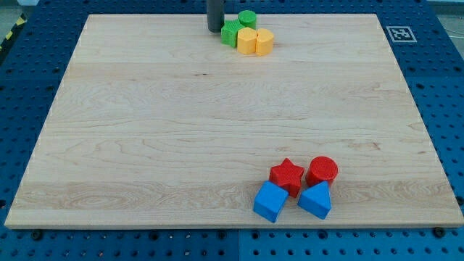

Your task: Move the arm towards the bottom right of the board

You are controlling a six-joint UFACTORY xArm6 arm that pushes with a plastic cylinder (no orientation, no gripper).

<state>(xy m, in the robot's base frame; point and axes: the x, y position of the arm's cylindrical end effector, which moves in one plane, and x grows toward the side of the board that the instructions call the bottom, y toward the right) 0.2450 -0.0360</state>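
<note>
My tip (214, 29) stands near the view's top edge of the wooden board (145, 145), just left of a green star block (231, 32). A green cylinder (247, 19) sits right behind the star. A yellow pentagon-like block (247, 41) and a yellow heart-like block (264, 41) lie just right of the star. At the view's bottom right lie a red star (287, 175), a red cylinder (322, 170), a blue cube (270, 201) and a blue triangular block (315, 200), close together. My tip is far from this group.
The board lies on a blue perforated table (442, 87). A black-and-white marker tag (399, 33) is at the board's top right corner.
</note>
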